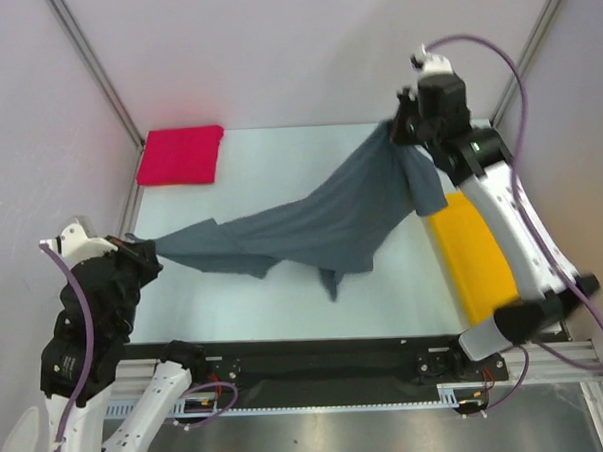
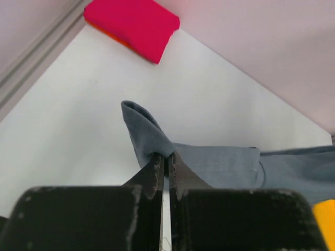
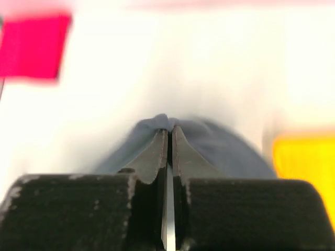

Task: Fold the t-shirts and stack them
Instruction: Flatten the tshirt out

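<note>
At the near left, the left gripper (image 1: 154, 254) is clamped tight on one corner of the slate-grey t-shirt (image 1: 321, 220). In the left wrist view its fingertips (image 2: 157, 163) pinch a small fold of the grey cloth, which puffs up just above them. From there the shirt runs diagonally across the pale table (image 1: 279, 162), from near left to far right, bunched and creased, with a loose flap drooping from its near edge around the middle. On the right side lies the yellow tray (image 1: 473, 254), partly under the right arm. At the far right, the right gripper (image 1: 399, 132) is shut on the shirt's other end and holds it raised; the right wrist view is blurred, but grey cloth humps over the closed tips. In the far left corner the pinkish-red t-shirt (image 1: 181, 155) lies folded flat, well apart from the grey one.
</note>
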You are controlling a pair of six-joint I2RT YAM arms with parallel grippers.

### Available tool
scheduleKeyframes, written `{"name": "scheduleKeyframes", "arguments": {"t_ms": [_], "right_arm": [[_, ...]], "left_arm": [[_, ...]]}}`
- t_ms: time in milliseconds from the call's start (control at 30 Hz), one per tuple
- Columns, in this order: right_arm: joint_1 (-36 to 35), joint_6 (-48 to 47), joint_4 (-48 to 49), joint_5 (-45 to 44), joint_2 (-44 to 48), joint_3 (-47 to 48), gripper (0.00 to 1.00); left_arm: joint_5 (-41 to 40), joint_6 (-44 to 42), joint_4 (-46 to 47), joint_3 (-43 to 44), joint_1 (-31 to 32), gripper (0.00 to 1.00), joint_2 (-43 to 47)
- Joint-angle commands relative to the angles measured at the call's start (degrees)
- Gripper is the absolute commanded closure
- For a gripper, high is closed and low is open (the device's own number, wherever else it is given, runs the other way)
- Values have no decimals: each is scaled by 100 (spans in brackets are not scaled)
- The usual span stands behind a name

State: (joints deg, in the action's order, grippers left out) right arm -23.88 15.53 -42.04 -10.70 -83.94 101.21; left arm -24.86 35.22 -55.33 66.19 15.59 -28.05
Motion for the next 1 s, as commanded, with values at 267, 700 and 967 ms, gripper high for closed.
{"name": "scheduleKeyframes", "arguments": {"t_ms": [267,700,967], "right_arm": [[384,-393,-3548,859,-4758,5602,35],[-81,811,380,2239,-78,-2693,25],[23,1460,1890,3116,-658,-3625,60]], "left_arm": [[394,-499,875,263,-39,100,-1141],[561,-402,1051,-318,-48,100,-1141],[702,-455,945,-89,-48,100,-1220]]}}
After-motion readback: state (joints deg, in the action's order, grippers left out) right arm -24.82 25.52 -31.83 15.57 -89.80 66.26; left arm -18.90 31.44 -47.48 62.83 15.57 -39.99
